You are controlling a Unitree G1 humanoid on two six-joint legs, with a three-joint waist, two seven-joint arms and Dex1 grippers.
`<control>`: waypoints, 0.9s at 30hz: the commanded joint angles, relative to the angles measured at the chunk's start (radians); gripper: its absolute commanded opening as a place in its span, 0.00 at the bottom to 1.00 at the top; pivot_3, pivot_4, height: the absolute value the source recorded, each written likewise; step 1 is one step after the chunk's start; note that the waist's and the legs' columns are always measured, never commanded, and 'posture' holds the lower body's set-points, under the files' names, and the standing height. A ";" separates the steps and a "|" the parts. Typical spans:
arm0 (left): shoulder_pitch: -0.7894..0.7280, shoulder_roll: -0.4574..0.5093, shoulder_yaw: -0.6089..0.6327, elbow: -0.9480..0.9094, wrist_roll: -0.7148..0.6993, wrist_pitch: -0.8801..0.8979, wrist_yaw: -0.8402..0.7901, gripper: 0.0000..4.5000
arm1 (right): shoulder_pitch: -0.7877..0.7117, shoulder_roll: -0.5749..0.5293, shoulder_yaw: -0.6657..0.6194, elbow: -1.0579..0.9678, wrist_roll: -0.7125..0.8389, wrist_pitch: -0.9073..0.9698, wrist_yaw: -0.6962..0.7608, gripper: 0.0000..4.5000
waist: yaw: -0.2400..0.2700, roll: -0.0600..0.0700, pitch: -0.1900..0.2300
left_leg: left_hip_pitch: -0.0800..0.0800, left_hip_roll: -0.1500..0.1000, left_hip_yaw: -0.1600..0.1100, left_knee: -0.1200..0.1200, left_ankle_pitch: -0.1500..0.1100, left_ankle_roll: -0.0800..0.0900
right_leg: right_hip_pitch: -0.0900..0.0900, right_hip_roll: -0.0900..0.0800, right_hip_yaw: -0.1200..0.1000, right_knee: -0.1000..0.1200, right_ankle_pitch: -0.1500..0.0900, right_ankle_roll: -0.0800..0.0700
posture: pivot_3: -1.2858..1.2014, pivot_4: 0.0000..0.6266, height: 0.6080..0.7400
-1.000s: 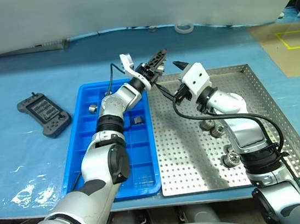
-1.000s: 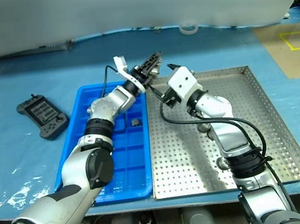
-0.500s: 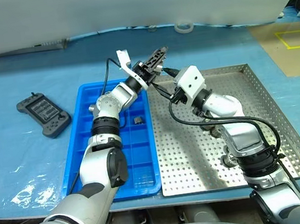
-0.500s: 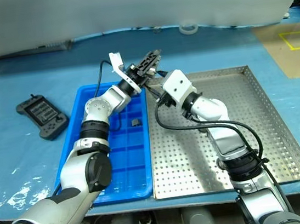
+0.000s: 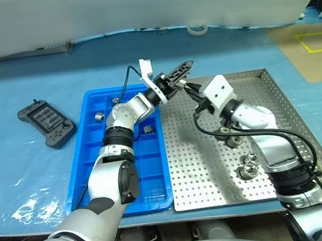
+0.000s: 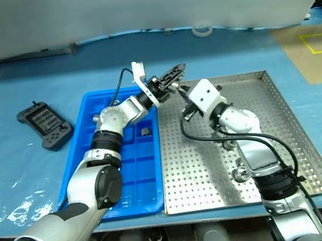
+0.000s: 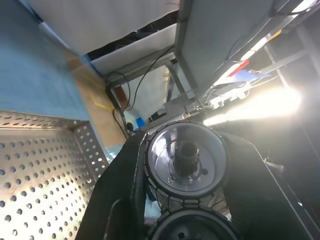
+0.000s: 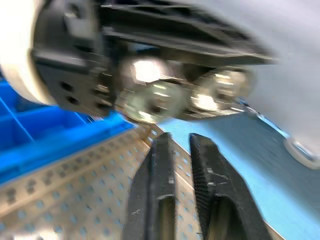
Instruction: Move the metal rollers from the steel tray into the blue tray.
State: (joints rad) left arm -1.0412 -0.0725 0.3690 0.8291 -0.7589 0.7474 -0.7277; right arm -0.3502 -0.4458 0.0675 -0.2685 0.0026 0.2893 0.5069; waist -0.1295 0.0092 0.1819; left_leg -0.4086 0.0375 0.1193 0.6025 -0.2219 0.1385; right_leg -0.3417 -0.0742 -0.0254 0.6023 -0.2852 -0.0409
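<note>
On my left a black handheld controller (image 5: 46, 122) lies on the blue-covered desk (image 5: 13, 169). Next, the blue tray (image 5: 90, 165) has three rollers (image 5: 98, 115) in its far compartments. My left gripper (image 5: 182, 67) reaches up over the steel tray (image 5: 276, 90), clamped on metal rollers (image 7: 186, 159), as its wrist view confirms. My right gripper (image 8: 179, 150), nearly closed and empty, points at it. More rollers (image 5: 249, 169) lie right.

You see the left tool's fingers (image 7: 125, 200) clamped around a shiny metal roller (image 7: 186, 160), its dark central hole facing you, a second roller (image 7: 192, 227) just beneath. Beside them lies the steel tray's (image 7: 45, 165) perforated floor and raised rim on the blue counter (image 7: 30, 75).
</note>
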 commanded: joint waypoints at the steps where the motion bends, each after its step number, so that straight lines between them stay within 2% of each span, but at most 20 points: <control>1: -0.052 0.012 0.016 0.014 -0.005 -0.035 -0.017 0.38 | 0.010 -0.017 -0.028 -0.071 0.042 -0.006 0.033 0.37 | -0.002 0.000 0.000 | 0.000 0.000 0.000 0.000 0.000 0.000 | 0.000 0.000 0.000 0.000 0.000 0.000 | 0.34 0.24 1.00; 8: -0.082 0.015 0.020 0.056 -0.005 -0.049 -0.042 0.38 | -0.012 -0.012 -0.011 -0.078 0.049 0.051 0.031 0.88 | -0.007 0.000 0.000 | 0.000 0.001 0.001 0.000 0.000 0.000 | 0.000 0.000 0.000 0.000 0.000 0.000 | 0.34 0.24 1.00; 27: -0.058 -0.016 -0.001 0.022 -0.004 -0.020 -0.039 0.38 | -0.089 0.050 0.046 -0.033 0.003 0.011 -0.008 0.88 | -0.023 0.000 0.000 | -0.003 0.001 0.003 0.000 0.000 0.000 | -0.005 -0.001 0.000 0.002 0.000 0.000 | 0.34 0.24 1.00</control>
State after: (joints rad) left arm -1.0875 -0.0727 0.3740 0.8853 -0.7573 0.7190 -0.7576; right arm -0.4091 -0.4048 0.1105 -0.2778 0.0025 0.3229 0.5054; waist -0.1524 0.0091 0.1819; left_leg -0.4115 0.0387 0.1221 0.6026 -0.2219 0.1390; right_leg -0.3467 -0.0747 -0.0254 0.6042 -0.2852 -0.0409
